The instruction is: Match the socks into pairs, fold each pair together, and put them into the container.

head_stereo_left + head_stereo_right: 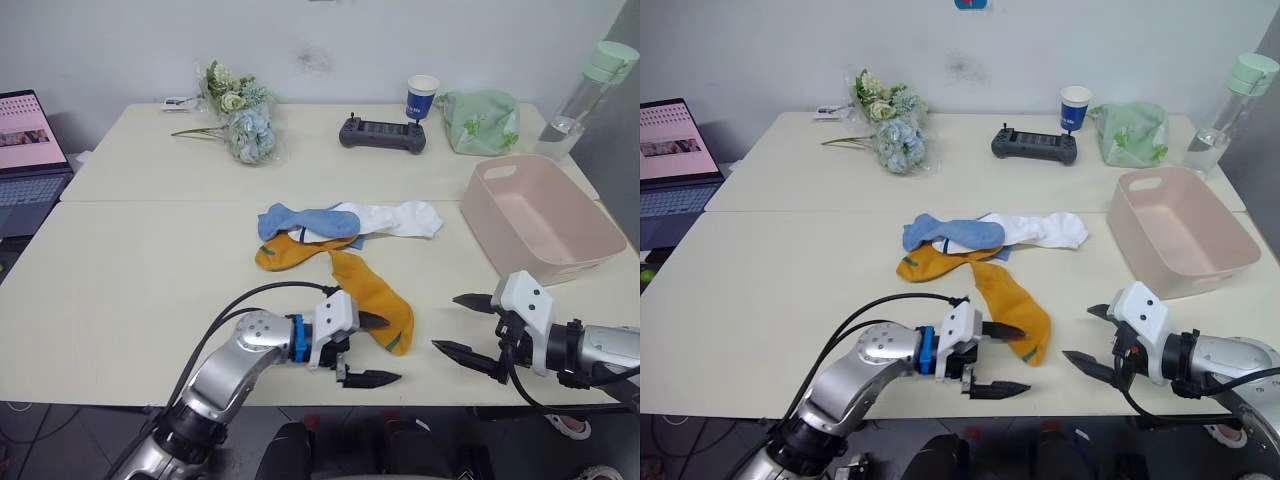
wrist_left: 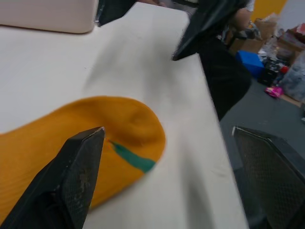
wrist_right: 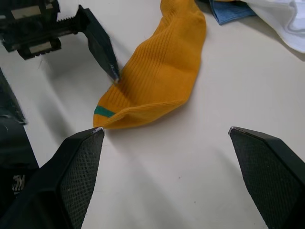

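- Two end effectors low over the near edge of the table (image 1: 130, 300), both spread wide and empty: left end effector (image 1: 372, 350) with one fingertip at the toe of the nearest mustard-orange sock (image 1: 372, 298), the other fingertip just inside the table edge; right end effector (image 1: 470, 325) just beside that sock's toe, on bare table.
- Nearest mustard-orange sock flat and alone, green stripe (image 3: 105, 112) at the toe, toe toward the robot, leg running back toward the sock heap.
- Second mustard-orange sock (image 1: 290, 253) partly under a light blue sock (image 1: 300, 220), with a white sock (image 1: 400, 216) overlapping behind; remaining socks too bunched to separate by eye.
- Pink container (image 1: 540, 215) to the right of the heap, empty, well apart from the socks.
- Likely handling: light, limp, thin fabric, prone to sagging and sliding on the smooth table; no stiffness to push against.
- Best hold, as a judgement: pinch at the toe edge or cuff, fingertips pressed close to the table to catch a single layer, then drag toward its match before folding.
- Risk: fingertip skating over the cloth, or snagging a neighbouring sock from the heap.
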